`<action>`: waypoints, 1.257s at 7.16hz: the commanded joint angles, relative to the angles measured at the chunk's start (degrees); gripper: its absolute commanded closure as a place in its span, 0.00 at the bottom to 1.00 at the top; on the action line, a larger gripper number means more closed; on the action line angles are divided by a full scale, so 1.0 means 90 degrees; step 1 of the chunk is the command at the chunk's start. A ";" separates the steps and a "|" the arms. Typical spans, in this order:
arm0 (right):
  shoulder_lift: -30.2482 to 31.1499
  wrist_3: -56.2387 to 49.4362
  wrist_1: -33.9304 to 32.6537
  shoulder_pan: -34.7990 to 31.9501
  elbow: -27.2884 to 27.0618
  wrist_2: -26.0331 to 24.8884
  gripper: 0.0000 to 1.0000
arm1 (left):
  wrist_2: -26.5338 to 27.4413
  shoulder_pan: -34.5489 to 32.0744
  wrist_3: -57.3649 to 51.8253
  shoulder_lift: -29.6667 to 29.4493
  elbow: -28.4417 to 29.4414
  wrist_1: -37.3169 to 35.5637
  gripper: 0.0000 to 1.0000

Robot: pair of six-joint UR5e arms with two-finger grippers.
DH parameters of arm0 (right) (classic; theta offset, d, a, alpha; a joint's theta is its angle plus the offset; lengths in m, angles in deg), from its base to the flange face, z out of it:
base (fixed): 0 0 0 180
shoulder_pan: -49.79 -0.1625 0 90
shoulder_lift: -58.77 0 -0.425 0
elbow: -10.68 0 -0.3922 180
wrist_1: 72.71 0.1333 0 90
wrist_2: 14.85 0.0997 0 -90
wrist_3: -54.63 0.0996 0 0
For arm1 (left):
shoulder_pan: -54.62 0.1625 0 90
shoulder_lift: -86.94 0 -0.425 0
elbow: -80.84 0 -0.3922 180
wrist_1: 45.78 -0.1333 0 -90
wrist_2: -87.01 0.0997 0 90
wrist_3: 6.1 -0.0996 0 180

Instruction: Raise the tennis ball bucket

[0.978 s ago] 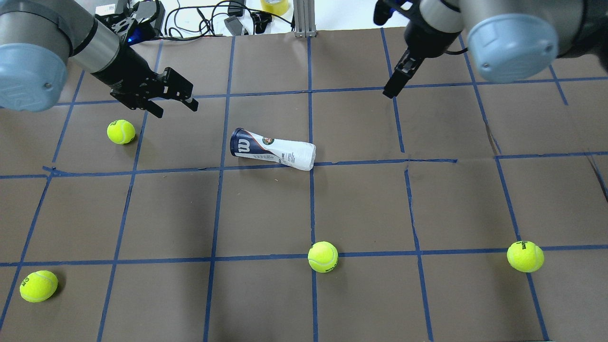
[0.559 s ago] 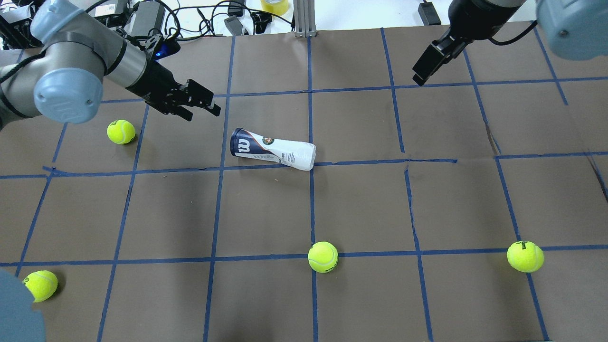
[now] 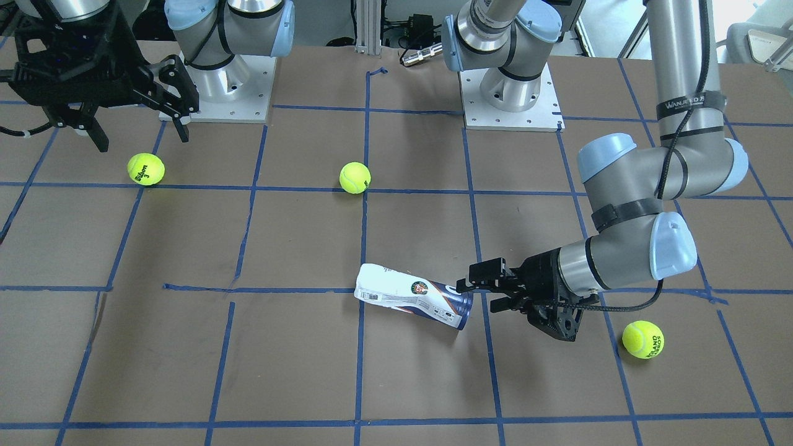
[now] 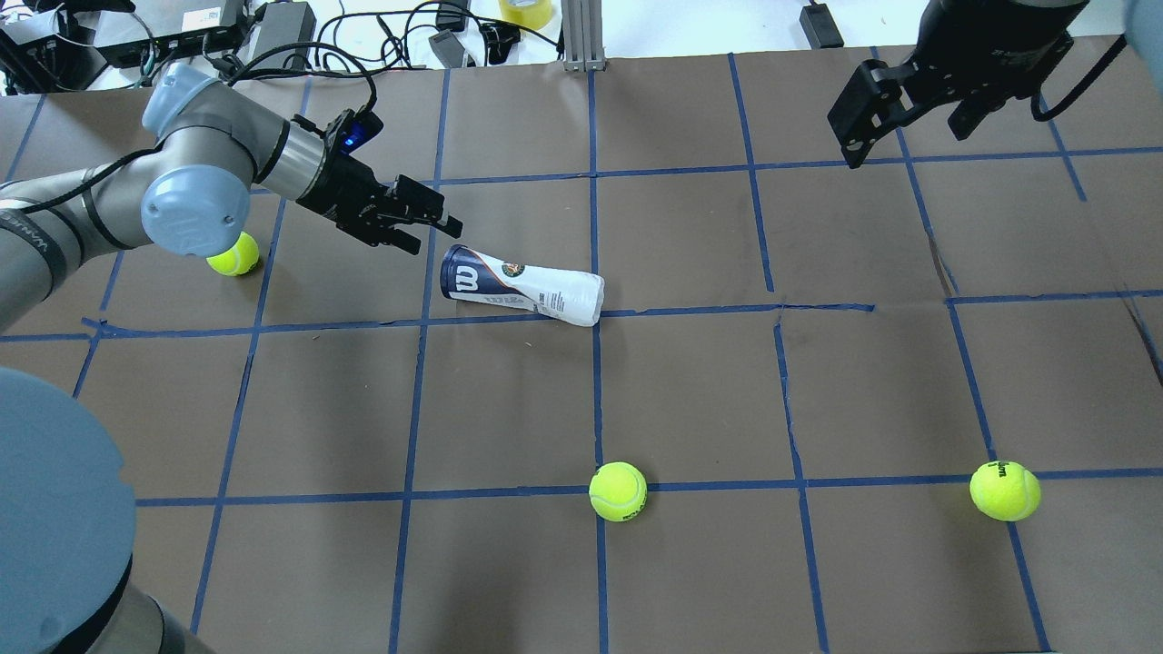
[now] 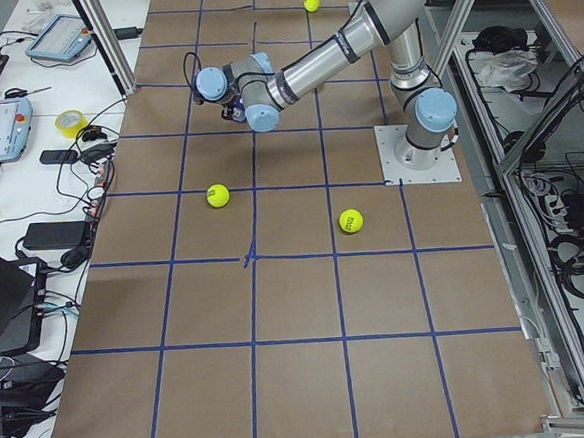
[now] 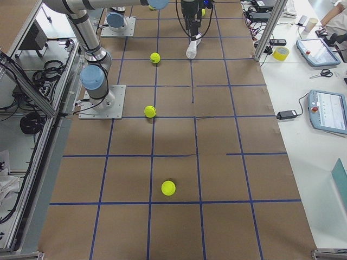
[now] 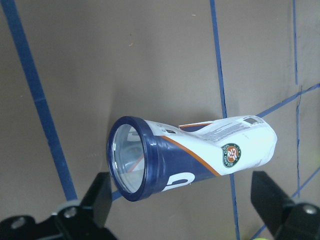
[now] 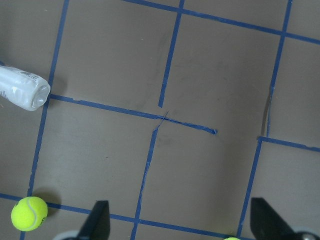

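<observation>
Hovering left gripper (image 4: 434, 233), wide open, empty, 10 o'clock of tennis ball bucket (image 4: 522, 289); reach step; next: straddle, close.

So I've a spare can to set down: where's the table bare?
Barest: the wide stretch on the robot's right of the tennis ball bucket, bordered by the right gripper, the middle ball and the right ball. Crowded: the bucket's navy end, with the left gripper and left ball close by.
</observation>
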 commanded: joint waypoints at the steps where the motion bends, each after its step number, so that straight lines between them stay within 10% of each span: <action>1: -0.0015 0.0183 0.0008 -0.0006 -0.0076 -0.0021 0.00 | -0.0172 0.0000 0.0207 -0.0129 -0.0036 -0.0029 0.00; 9: 0.0023 0.0338 0.0018 -0.0006 -0.0087 -0.0128 0.00 | -0.0280 -0.0078 0.0440 -0.0275 -0.0085 0.0050 0.10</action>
